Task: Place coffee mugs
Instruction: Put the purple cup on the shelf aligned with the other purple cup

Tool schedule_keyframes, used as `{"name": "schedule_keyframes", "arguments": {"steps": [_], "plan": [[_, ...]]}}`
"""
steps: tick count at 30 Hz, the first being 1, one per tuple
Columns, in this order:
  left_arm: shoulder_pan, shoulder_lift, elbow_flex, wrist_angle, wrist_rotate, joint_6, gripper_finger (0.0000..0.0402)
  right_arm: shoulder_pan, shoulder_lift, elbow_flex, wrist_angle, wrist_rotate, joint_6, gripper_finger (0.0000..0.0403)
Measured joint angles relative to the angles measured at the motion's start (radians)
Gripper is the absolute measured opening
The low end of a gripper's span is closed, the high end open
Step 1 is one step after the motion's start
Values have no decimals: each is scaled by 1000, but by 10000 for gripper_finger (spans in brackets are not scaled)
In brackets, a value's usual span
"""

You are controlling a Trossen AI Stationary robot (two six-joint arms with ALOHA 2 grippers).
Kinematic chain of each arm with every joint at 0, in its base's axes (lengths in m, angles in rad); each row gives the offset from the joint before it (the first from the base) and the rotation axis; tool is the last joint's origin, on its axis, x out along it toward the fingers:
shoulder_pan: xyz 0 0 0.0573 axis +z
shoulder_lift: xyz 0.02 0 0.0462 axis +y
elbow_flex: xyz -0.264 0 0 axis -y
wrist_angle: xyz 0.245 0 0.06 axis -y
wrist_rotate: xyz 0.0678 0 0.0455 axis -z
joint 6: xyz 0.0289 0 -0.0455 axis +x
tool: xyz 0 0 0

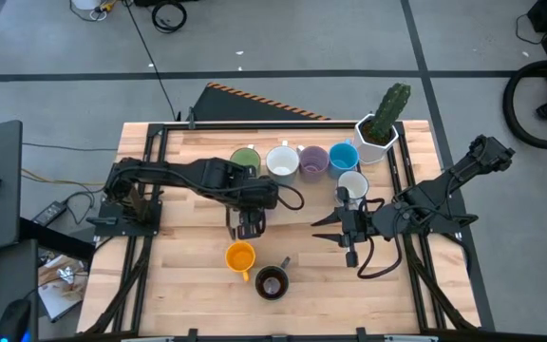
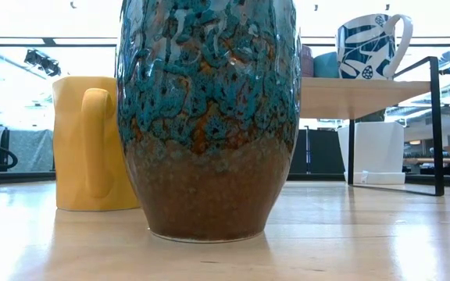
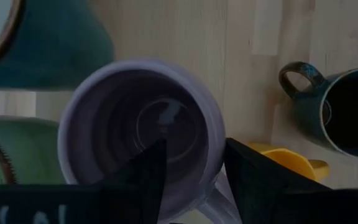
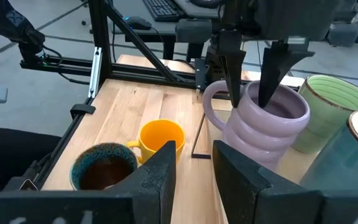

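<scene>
left gripper seemingly straddles lavender mug rim.

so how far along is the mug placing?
Done: green mug, white mug, lavender mug and blue mug stand in a back row, with the grey-white mug just in front.
In hand: the left end effector straddles the second lavender mug's wall, open, mug standing on the shelf.
Left: orange mug and dark brown mug, near the front.
The right end effector waits, mostly closed.

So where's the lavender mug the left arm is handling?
In the right wrist view the lavender mug stands on the shelf beside the green mug, left gripper straddling its rim, jaws parted.
</scene>
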Motion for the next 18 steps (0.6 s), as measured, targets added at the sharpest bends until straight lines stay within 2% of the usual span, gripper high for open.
{"name": "schedule_keyframes", "arguments": {"steps": [12,18], "plan": [[-8,-92,5,10,-29,70,165,0,0,-1,4,0,0,112],[-18,-129,5,-93,-44,61,165,0,0,-1,4,0,0,112]]}}
